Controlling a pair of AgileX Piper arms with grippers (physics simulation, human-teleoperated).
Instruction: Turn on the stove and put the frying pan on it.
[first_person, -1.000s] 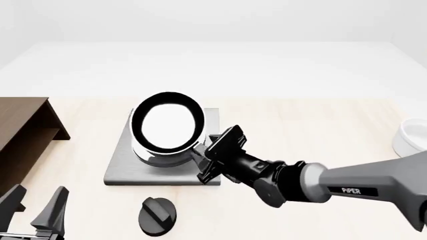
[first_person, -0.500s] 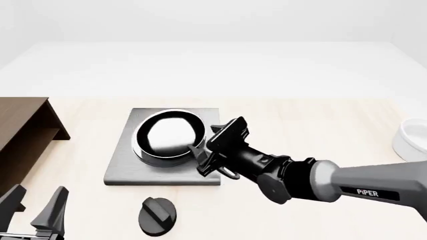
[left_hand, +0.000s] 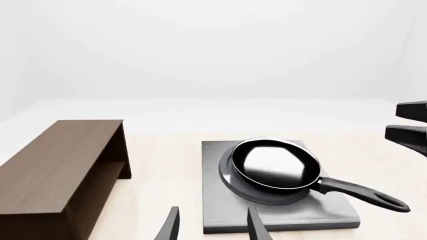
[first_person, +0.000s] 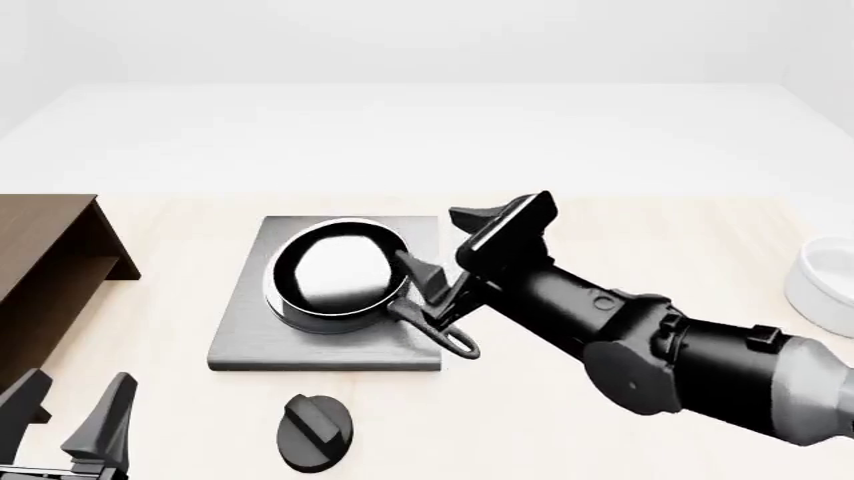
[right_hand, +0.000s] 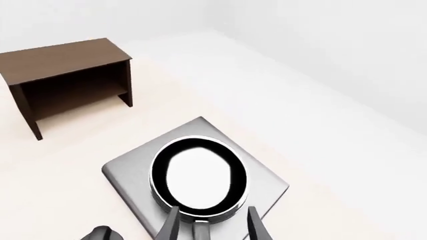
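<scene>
Clearly, we saw the frying pan (first_person: 336, 277) sitting flat on the stove (first_person: 254, 335), centred over its rings, with the long handle reaching out past the slab's near right corner. We found our right gripper (first_person: 461, 260) raised just above that handle, its fingers spread apart and gripping nothing; in the right wrist view the two fingertips (right_hand: 169, 224) flanked the handle's root without touching it. The black knob (first_person: 315, 431) lay on the table just in front of the stove. Our left gripper (first_person: 70, 418) hung near the stove's front left, well clear of it, its fingers likewise parted and empty. A dark wooden cabinet (first_person: 47, 270) stood to the stove's left, and a white bowl (first_person: 823, 275) far to its right.
</scene>
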